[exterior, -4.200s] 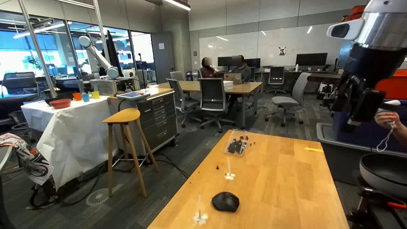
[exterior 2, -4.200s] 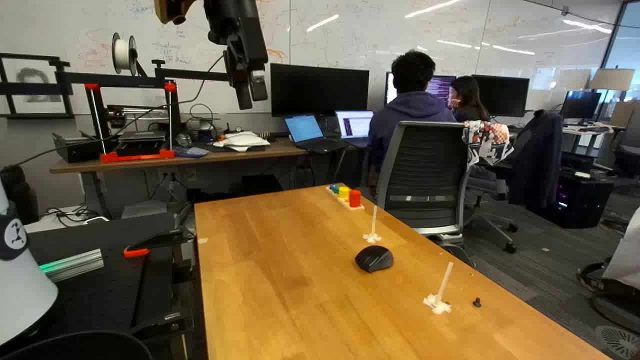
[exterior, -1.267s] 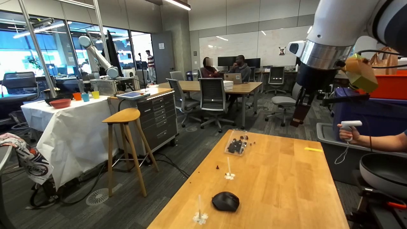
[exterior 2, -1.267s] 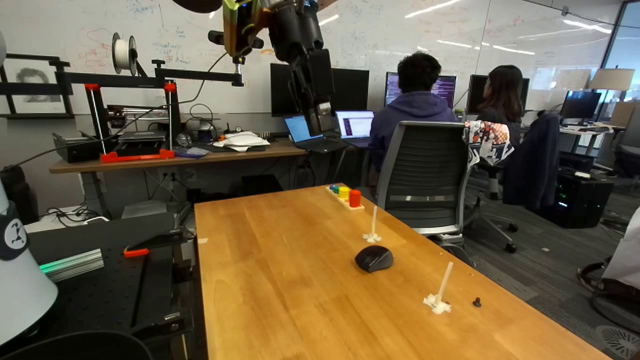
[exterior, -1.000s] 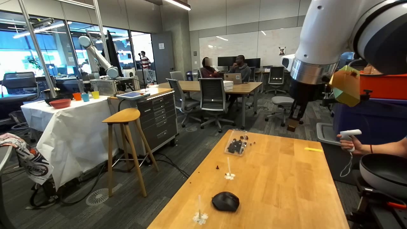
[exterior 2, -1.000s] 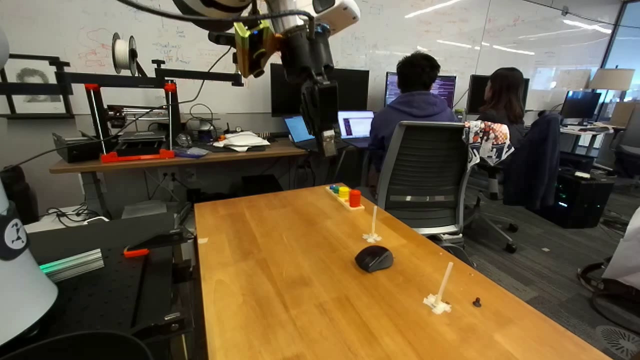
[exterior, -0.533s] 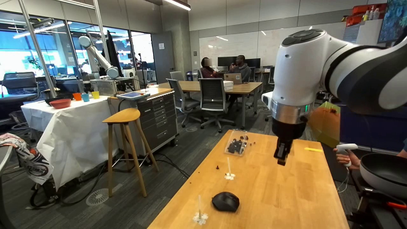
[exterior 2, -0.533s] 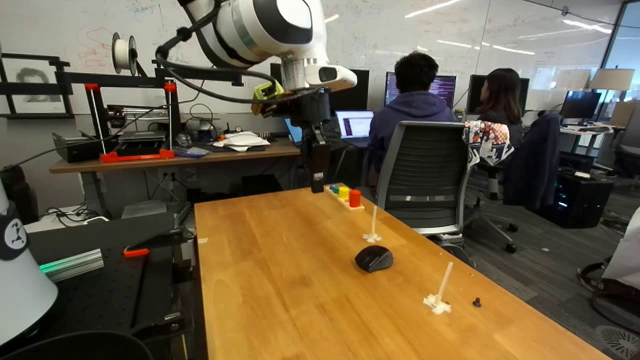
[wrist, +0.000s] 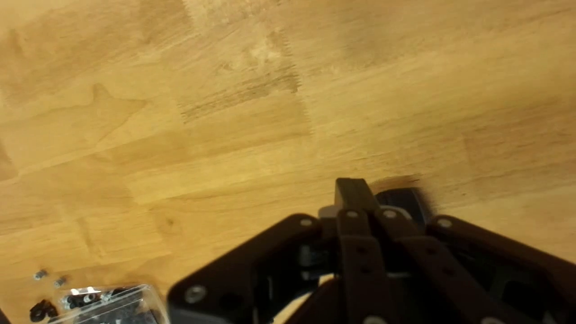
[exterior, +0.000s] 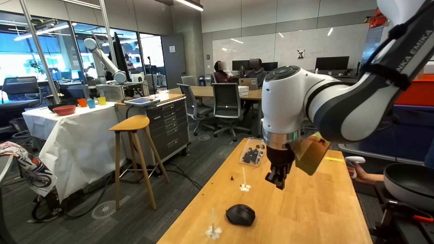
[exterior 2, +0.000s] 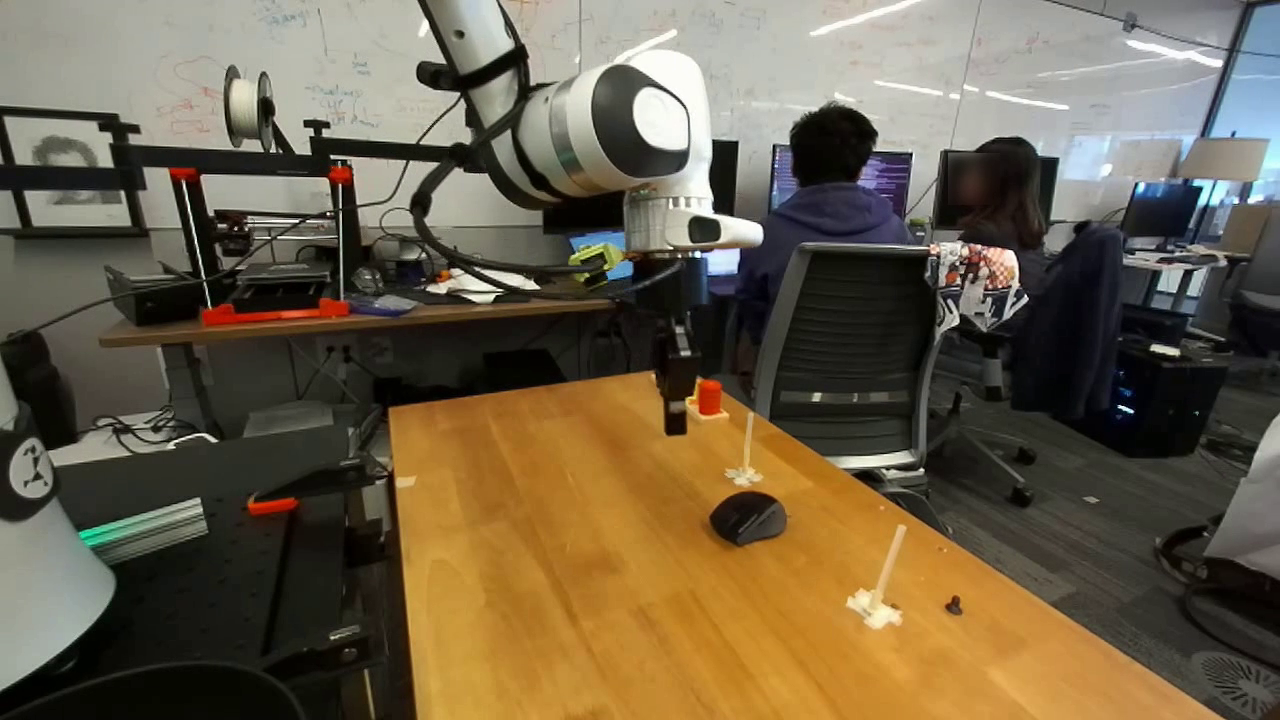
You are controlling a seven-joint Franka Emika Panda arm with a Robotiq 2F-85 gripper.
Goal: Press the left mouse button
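Observation:
A black rounded computer mouse (exterior: pixel 240 215) rests on the wooden table, and it also shows in the exterior view from another place, as the dark mouse (exterior 2: pixel 748 518). Its left mouse button cannot be told apart from the dark shell. My gripper (exterior: pixel 280 185) points down above the tabletop, apart from the mouse. In the wrist view the fingertips of the gripper (wrist: pixel 351 180) press together with nothing between them. Behind them, part of the mouse (wrist: pixel 402 200) peeks out; the rest is hidden by the fingers.
Thin white sticks stand taped upright on both sides of the mouse, a near stick (exterior: pixel 213 220) and a far stick (exterior: pixel 244 178). A clear box (exterior: pixel 251 156) of small dark parts sits at the table's end. A red stacking toy (exterior 2: pixel 709 398) lies behind the gripper.
The arm has swung in over the table and lowered, bringing the gripper closer to the mouse and pointing it down. Its fingers, apart in the oldest frames, are together. The mouse has stayed put.

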